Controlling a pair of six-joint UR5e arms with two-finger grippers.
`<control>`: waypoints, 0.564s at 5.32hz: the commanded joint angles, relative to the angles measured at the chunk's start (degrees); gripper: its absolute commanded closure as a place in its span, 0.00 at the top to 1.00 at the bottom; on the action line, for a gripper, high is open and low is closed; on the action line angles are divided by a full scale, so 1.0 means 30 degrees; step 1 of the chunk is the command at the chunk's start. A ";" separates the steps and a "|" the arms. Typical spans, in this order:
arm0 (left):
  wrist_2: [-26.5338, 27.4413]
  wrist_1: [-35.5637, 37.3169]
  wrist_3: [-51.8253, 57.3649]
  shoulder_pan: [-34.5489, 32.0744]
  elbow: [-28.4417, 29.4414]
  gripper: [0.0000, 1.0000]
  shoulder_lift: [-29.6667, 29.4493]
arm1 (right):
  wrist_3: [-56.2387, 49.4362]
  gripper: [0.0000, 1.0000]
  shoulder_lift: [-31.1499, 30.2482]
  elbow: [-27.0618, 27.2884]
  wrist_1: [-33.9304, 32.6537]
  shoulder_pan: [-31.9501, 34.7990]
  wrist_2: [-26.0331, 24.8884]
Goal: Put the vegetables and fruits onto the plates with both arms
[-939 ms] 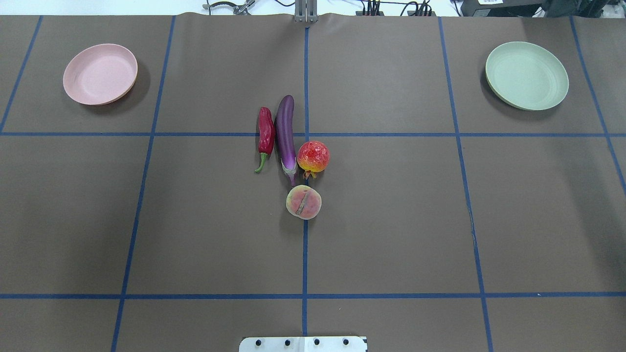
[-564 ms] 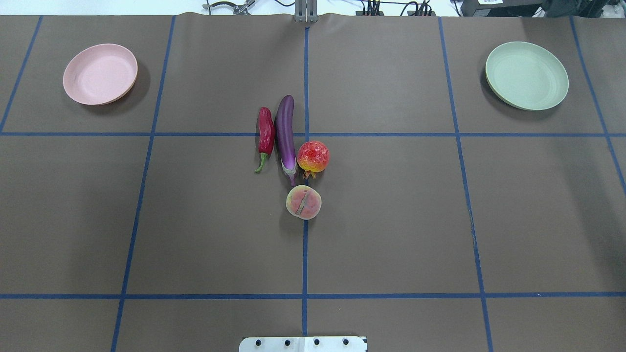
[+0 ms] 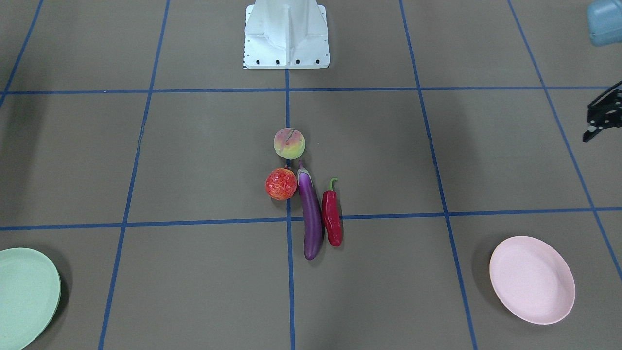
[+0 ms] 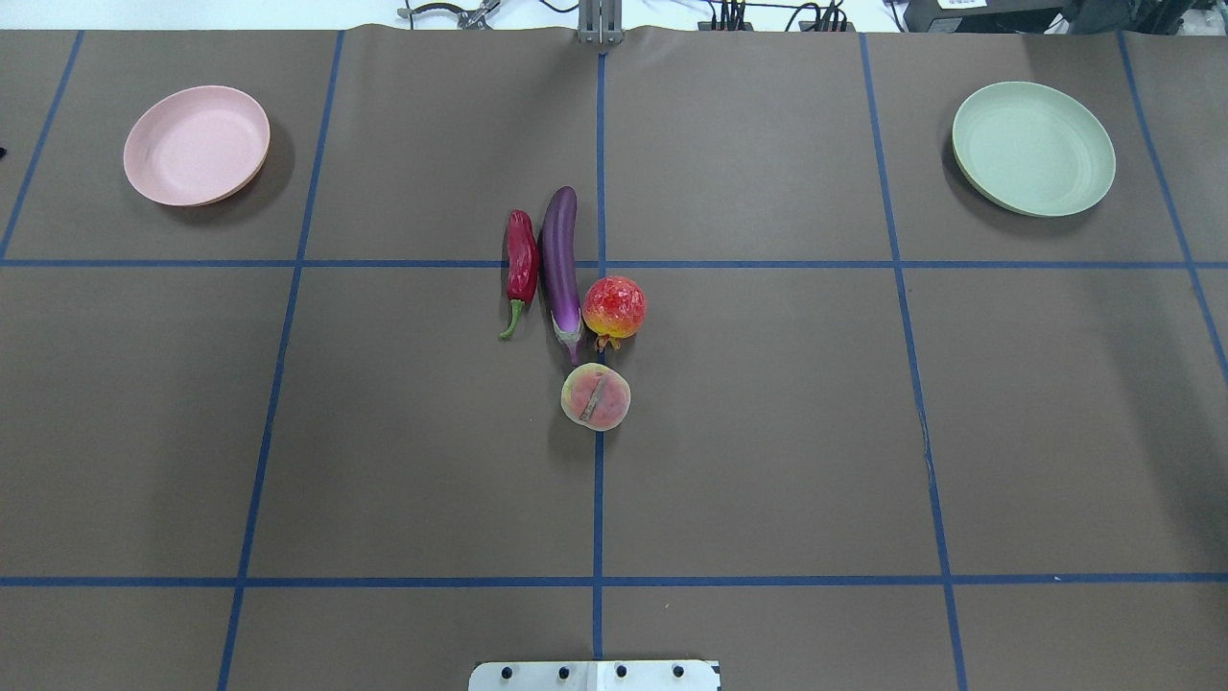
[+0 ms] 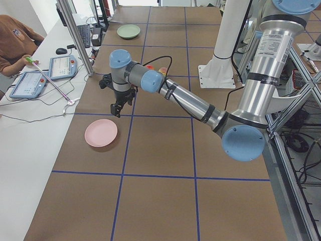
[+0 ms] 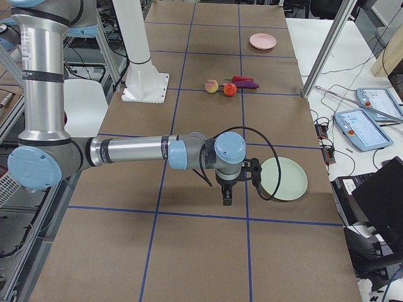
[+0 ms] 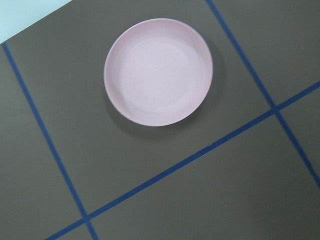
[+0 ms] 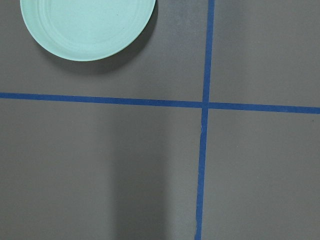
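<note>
The purple eggplant (image 4: pixel 560 264), red chili pepper (image 4: pixel 522 259), bumpy red-orange fruit (image 4: pixel 614 307) and peach (image 4: pixel 596 396) lie close together at the table's middle. The pink plate (image 4: pixel 197 144) is empty at the far left and the mint green plate (image 4: pixel 1033 147) is empty at the far right. My left gripper (image 3: pixel 600 121) hangs above the table near the pink plate (image 5: pixel 101 132), open. My right gripper (image 6: pixel 228 195) hangs beside the green plate (image 6: pixel 283 178); I cannot tell its state.
The white base block (image 3: pixel 286 34) stands at the table's near edge. Blue tape lines grid the brown table cover. An operator (image 5: pixel 15 37) sits with tablets at a side bench beyond the far edge. An aluminium post (image 5: pixel 75 35) stands there.
A small dark tip has come into the overhead view's left edge beside the pink plate. The produce and the plates have not moved.
</note>
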 commanded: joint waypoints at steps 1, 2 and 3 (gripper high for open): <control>0.0086 -0.0389 -0.6873 0.3695 0.0420 1.00 -0.2147 | -0.0006 1.00 0.0161 0.0993 -0.0078 -0.0087 -0.0100; 0.0086 -0.0450 -1.0390 0.4817 0.2224 1.00 -0.4743 | 0.0081 1.00 0.0162 0.0912 0.0037 -0.0088 -0.0129; 0.0231 -0.1088 -1.2456 0.5843 0.4446 1.00 -0.6945 | 0.0430 1.00 0.0220 0.0766 0.0038 -0.0117 -0.0130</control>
